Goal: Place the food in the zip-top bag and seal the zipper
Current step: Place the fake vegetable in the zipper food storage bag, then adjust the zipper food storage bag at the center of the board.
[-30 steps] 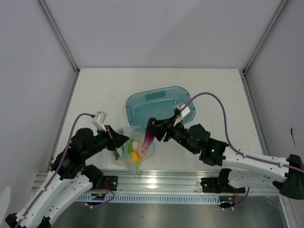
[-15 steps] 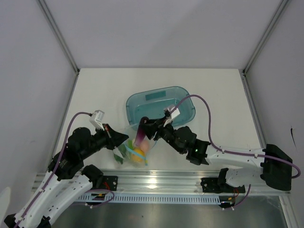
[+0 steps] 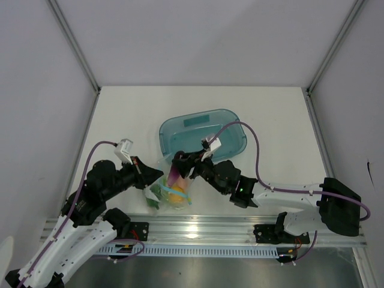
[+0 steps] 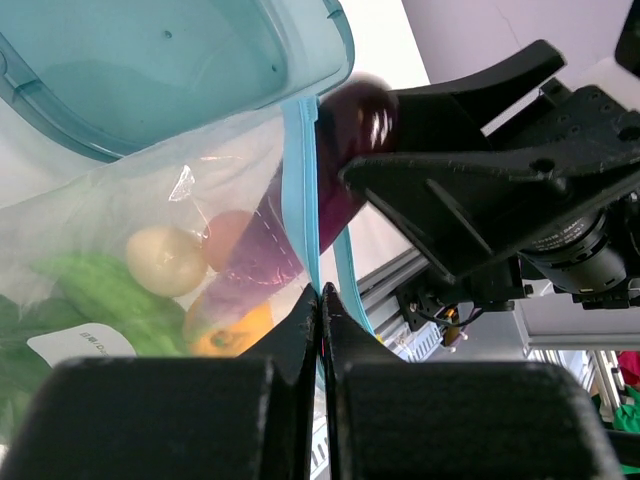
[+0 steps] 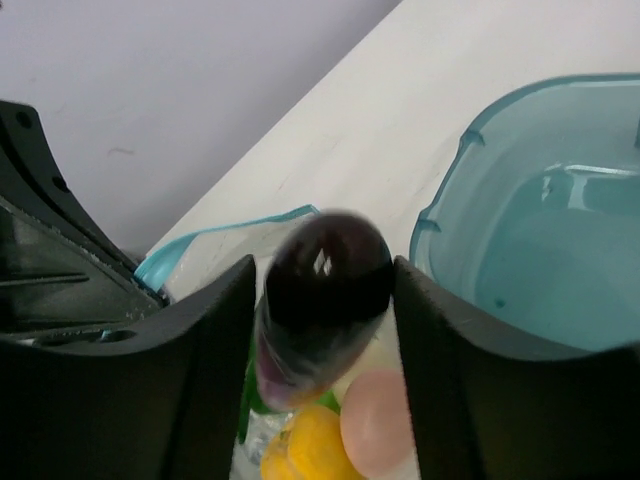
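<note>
Here, purple eggplant [image 5: 322,290] between right jaws, grip unclear, left jaws pinching zipper [image 4: 300,180].

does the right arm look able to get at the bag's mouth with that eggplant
Probably yes: the left pincer pinches the zipper, holding the mouth of the bag open, and the purple eggplant between the right pincer's fingers already pokes into it. Nothing blocks the way.

You see a glossy dark purple toy eggplant [image 5: 322,300], magenta lower down; clear crinkly plastic bag [image 4: 200,170], light teal zipper strip [image 4: 300,190]; orange-yellow ball [image 5: 300,445], pale pink ball [image 5: 375,420], cream egg [image 4: 165,260], green toy vegetable [image 4: 100,295]; translucent teal plastic tray [image 5: 560,250].
</note>
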